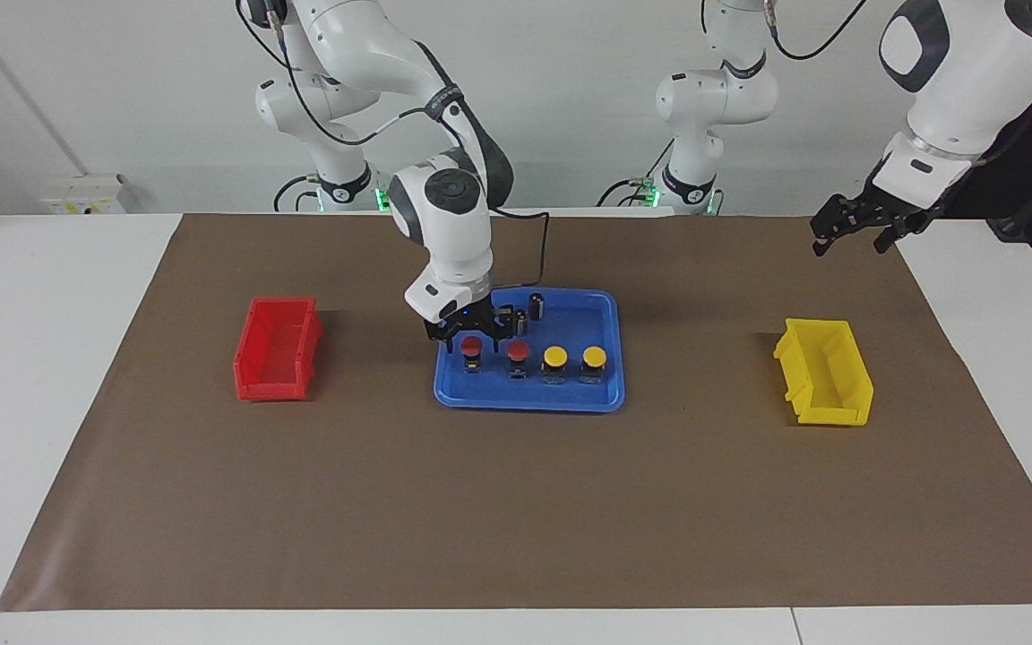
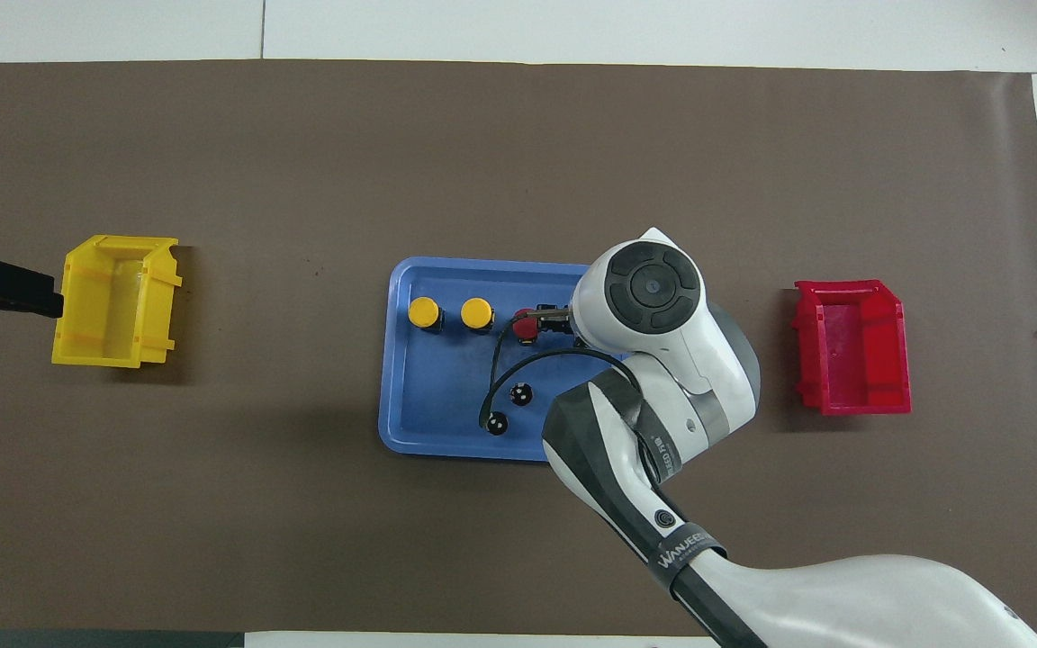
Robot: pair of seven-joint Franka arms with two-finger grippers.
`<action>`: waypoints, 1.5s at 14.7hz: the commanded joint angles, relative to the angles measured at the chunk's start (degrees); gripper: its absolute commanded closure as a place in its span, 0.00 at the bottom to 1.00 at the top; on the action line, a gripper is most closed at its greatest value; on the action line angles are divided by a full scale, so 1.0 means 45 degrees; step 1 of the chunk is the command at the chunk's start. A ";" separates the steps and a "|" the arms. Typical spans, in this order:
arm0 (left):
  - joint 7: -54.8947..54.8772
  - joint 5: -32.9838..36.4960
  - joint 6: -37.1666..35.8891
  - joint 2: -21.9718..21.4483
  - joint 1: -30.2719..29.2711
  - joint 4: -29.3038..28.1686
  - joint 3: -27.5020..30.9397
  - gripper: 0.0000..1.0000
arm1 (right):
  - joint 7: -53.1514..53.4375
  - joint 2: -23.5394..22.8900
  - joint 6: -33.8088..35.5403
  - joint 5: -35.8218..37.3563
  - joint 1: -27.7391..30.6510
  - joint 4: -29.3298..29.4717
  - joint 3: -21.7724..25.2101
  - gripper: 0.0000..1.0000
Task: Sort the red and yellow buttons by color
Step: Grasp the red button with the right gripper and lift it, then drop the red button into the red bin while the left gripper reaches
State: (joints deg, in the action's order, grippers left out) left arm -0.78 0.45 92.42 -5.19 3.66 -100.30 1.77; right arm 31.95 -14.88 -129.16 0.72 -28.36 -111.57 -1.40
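Observation:
Four buttons stand in a row in the blue tray (image 1: 525, 403): two red buttons (image 1: 472, 344) (image 1: 517, 350) and two yellow buttons (image 1: 554, 356) (image 1: 594, 357). My right gripper (image 1: 472, 339) is down in the tray, its fingers on either side of the red button at the right arm's end of the row, with small gaps still showing. In the overhead view my right arm hides that button; the second red button (image 2: 526, 324) and both yellow buttons (image 2: 424, 312) (image 2: 476, 312) show. My left gripper (image 1: 849, 240) hangs open in the air, waiting near the yellow bin (image 1: 825, 372).
A red bin (image 1: 274, 349) stands at the right arm's end of the brown mat, beside the tray. Two dark cylinders (image 1: 536, 305) (image 1: 520, 321) stand in the tray, nearer to the robots than the button row and close to my right gripper.

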 commanded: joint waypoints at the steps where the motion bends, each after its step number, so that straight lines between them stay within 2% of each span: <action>1: -0.0041 0.0115 0.0009 -0.0272 -0.0110 -0.0250 -0.0081 0.00 | 0.0011 0.0183 -0.0302 0.0094 -0.0006 -0.0519 0.0019 0.29; 5: -0.0061 0.0115 0.0009 -0.0272 -0.0129 -0.0250 -0.0081 0.00 | 0.0069 -0.0031 -0.0477 0.0094 -0.0142 -0.0520 0.0019 0.43; 7: -0.0042 0.0115 0.0009 -0.0272 -0.0207 -0.0269 -0.0081 0.00 | 0.0030 -0.0129 -0.0517 0.0094 -0.0202 -0.0501 0.0039 0.59; 9: -0.0022 0.0115 0.0009 -0.0291 -0.0207 -0.0269 -0.0081 0.00 | 0.0088 -0.0188 -0.0478 0.0075 -0.0143 -0.0286 0.0019 0.82; 10: -0.0041 0.0115 0.0009 -0.0272 -0.0207 -0.0269 -0.0081 0.00 | 0.0088 -0.0188 -0.0362 0.0075 -0.0124 -0.0073 0.0038 0.88; 13: -0.0041 0.0115 -0.0011 -0.0291 -0.0207 -0.0308 -0.0081 0.00 | -0.0513 0.0355 0.0882 0.0094 0.0556 0.0766 0.0097 0.90; 14: -0.0022 0.0115 0.0164 -0.0368 -0.0188 -0.0540 -0.0100 0.00 | -0.1059 0.0842 0.1508 0.0075 0.1005 0.0943 0.0078 0.90; 16: 0.0230 0.0076 0.1507 -0.0719 0.0065 -0.1475 -0.0177 0.00 | -0.2715 0.2363 0.3087 0.0075 0.2253 0.0693 0.0097 0.90; 18: 0.1455 0.0037 0.2290 -0.0663 0.1114 -0.1947 -0.0256 0.00 | -0.4899 0.3905 0.4303 -0.0022 0.3910 -0.0143 0.0097 0.90; 20: 0.3716 0.0017 0.3129 -0.0138 0.2384 -0.2123 -0.0256 0.00 | -0.7380 0.5372 0.4346 -0.0160 0.5746 -0.1684 0.0097 0.90; 22: 0.5246 -0.0119 0.4552 0.0137 0.3460 -0.2727 -0.0256 0.00 | -0.9433 0.5981 0.4152 -0.0160 0.7465 -0.2819 0.0136 0.90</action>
State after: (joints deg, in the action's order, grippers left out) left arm 16.58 0.26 107.17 -5.28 14.94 -109.36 0.08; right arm -2.58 7.42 -107.73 0.92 -1.28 -115.67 0.10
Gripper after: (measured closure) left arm 0.000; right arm 0.621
